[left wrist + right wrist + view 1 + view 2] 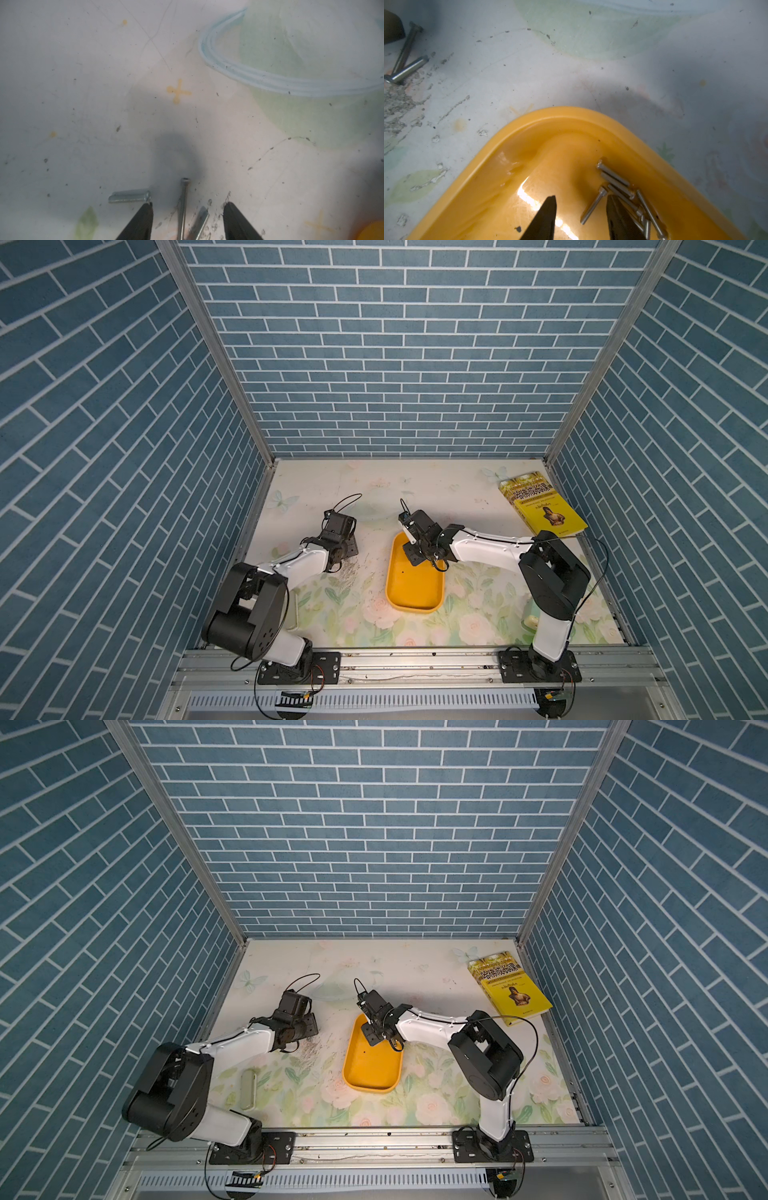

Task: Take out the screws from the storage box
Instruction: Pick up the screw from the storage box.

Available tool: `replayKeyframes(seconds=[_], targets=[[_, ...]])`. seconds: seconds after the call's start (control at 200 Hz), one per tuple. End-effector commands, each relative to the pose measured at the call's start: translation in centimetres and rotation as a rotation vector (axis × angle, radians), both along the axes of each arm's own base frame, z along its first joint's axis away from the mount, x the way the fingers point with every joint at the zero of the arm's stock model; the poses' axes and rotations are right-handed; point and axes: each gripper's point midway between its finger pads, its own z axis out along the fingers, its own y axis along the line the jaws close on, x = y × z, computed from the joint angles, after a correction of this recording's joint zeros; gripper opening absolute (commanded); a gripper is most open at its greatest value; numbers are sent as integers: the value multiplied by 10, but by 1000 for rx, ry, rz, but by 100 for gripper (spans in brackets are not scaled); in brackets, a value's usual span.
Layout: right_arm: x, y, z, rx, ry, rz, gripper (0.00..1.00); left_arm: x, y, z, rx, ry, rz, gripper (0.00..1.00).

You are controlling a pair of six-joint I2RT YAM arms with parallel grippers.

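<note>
The yellow-orange storage box [415, 585] lies mid-table in both top views. My right gripper [581, 197] hangs open over the box's far end [560, 113]. One silver screw [593, 205] lies loose on the floor between its fingers. Several more screws [618, 182] are bunched beside one fingertip. My left gripper [188, 204] is open low over the table, left of the box. A long thin screw [183, 205] lies on the table between its fingers. A thicker screw [129, 196] rests by one fingertip [145, 216], and another [200, 222] lies near the thin one.
A yellow book with a portrait cover [542, 508] lies at the back right. A pale green gadget [248, 1088] sits by the left arm's base. Scratched, dark-speckled patches [349, 570] mark the floral table cover left of the box. Blue brick walls enclose three sides.
</note>
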Motion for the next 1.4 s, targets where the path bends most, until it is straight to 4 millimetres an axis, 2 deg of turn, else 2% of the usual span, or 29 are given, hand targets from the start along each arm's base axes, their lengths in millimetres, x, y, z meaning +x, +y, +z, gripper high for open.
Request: replayKeyframes(seconds=[0.0, 0.255, 0.57, 0.63, 0.7, 0.755, 0.81, 0.9, 1.055, 1.275, 1.395], targets=[[-11, -5, -16, -16, 59, -21, 44, 0, 3, 10, -6, -38, 0, 61], [-13, -5, -32, -49, 89, -20, 44, 0, 6, 31, -17, -112, 12, 66], [-14, -12, -48, -109, 127, -44, 43, -1, 4, 32, -25, -117, 5, 66], [-15, -12, -52, -116, 137, -39, 36, 0, 4, 33, -25, -116, 4, 66], [-18, -12, -56, -125, 155, -28, 21, -1, 4, 32, -25, -115, 4, 66], [-21, -13, -59, -132, 167, -19, 13, -1, 4, 33, -24, -116, 4, 66], [-22, -14, -61, -143, 173, -13, 9, 0, 4, 34, -27, -120, 3, 67], [-22, -14, -61, -148, 174, -1, 5, -1, 4, 36, -31, -132, 1, 75], [-14, 0, -42, -97, 107, 58, 1, -2, 3, 47, -40, -164, -10, 82], [17, 28, 13, 6, -83, 115, 0, -4, 9, 72, -34, -250, -4, 84], [29, 33, 37, 11, -161, 131, 0, -6, 9, 85, -46, -300, -9, 84]])
